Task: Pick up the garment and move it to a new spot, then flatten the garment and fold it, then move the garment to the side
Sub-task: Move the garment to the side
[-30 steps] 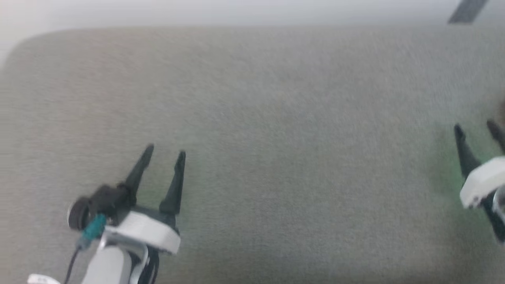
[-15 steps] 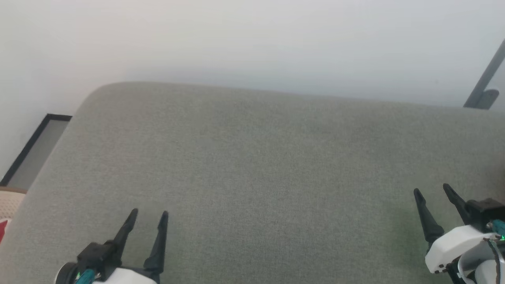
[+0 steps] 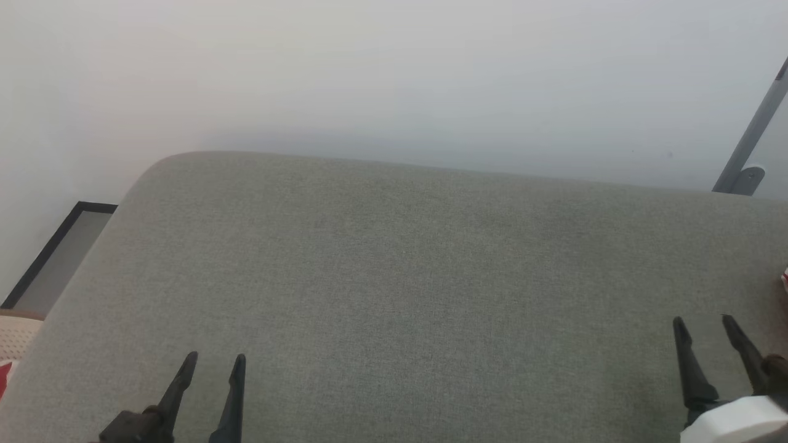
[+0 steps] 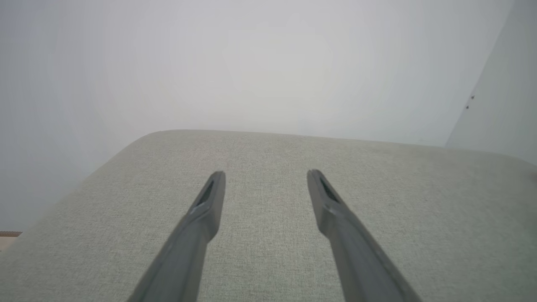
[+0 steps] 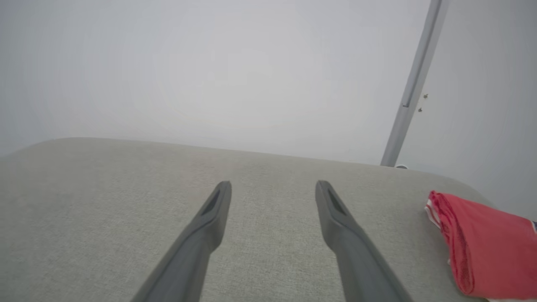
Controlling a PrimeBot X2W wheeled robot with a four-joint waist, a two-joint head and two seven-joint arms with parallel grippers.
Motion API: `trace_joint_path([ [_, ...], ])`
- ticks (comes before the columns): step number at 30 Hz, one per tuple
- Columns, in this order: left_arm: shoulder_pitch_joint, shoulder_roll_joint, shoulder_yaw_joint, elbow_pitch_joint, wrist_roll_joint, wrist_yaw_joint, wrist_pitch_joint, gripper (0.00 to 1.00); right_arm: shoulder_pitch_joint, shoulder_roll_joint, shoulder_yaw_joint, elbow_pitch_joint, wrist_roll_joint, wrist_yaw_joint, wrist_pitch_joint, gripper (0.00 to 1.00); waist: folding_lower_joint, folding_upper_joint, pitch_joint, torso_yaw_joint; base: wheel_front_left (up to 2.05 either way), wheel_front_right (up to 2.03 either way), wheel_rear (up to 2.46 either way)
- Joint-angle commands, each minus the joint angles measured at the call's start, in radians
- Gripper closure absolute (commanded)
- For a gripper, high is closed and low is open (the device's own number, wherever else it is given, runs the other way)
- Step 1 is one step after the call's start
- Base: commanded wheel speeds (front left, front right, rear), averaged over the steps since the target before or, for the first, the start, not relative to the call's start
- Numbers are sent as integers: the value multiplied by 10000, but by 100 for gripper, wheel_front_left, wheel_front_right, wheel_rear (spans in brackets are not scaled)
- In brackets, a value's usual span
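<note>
Right wrist view, garment (image 5: 486, 243) right of right pincer (image 5: 272, 184), apart

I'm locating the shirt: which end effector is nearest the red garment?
The right end effector: the red garment lies close beside it, while the left end effector is far across the grey fabric surface.

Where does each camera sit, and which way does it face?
Head view: on head, down at grey fabric surface; left tool, right tool, both open.
Left wrist view: along left tool's fingers toward white wall.
Right wrist view: along right tool's fingers; folded red cloth garment at right.
Shared: every view shows the surface.
</note>
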Motion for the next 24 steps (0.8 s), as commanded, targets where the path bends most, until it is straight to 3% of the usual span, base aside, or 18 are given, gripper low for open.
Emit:
trace_joint_path([
  [1,190,3,56,-142,14,-16,-43,0,195,97,-100,-303,-118,-21,91,0,0,-1,-24,-17,0,0,0],
  [11,739,16,226,-877,213,-16,-43,0,1187,714,-671,-2027,-83,-21,633,0,0,-1,-114,-144,0,0,0],
  [24,962,-150,487,-1656,384,-16,-43,0,1845,1118,-749,-2917,-161,-19,771,0,0,-1,-162,-164,0,0,0],
])
